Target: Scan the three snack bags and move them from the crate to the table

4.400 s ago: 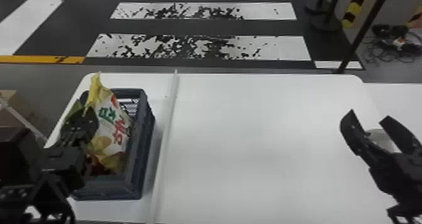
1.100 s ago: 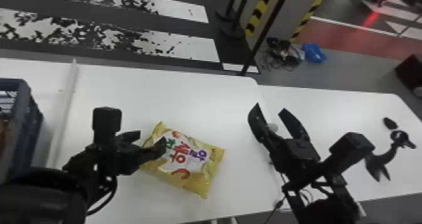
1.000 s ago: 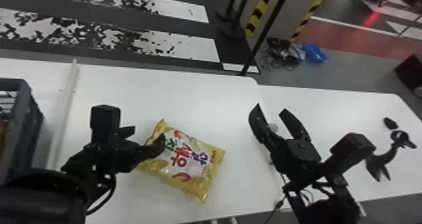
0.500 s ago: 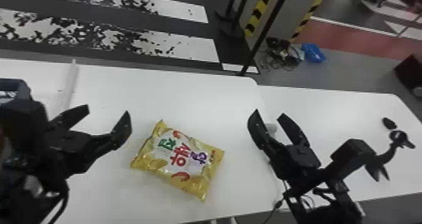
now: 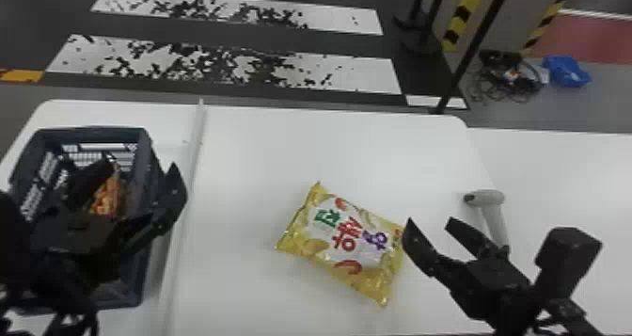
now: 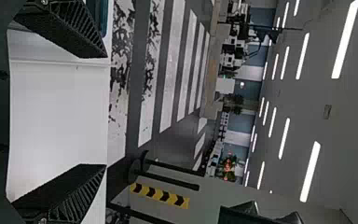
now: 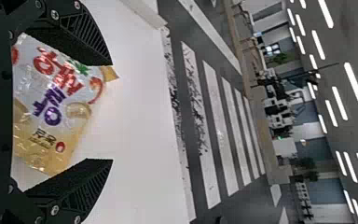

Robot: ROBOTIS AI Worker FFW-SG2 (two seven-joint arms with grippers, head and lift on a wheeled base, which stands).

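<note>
Over the crate at the left, my left gripper is open. An orange snack bag lies inside the crate, partly hidden by that gripper. In the left wrist view the left gripper has its fingers wide apart with nothing between them. A yellow and white snack bag lies flat on the white table. Just to its right, my right gripper stands open above the table. In the right wrist view the same bag shows beyond the open right gripper. A grey scanner rests behind the right gripper.
A raised white strip runs along the table between crate and bag. A second white table adjoins at the right. Beyond the tables, a dark pole and cables stand or lie on the floor.
The left gripper has moved from beside the yellow bag leftward to over the crate, still open. The head view has turned left, bringing the crate fully in. The yellow bag stays on the table.
</note>
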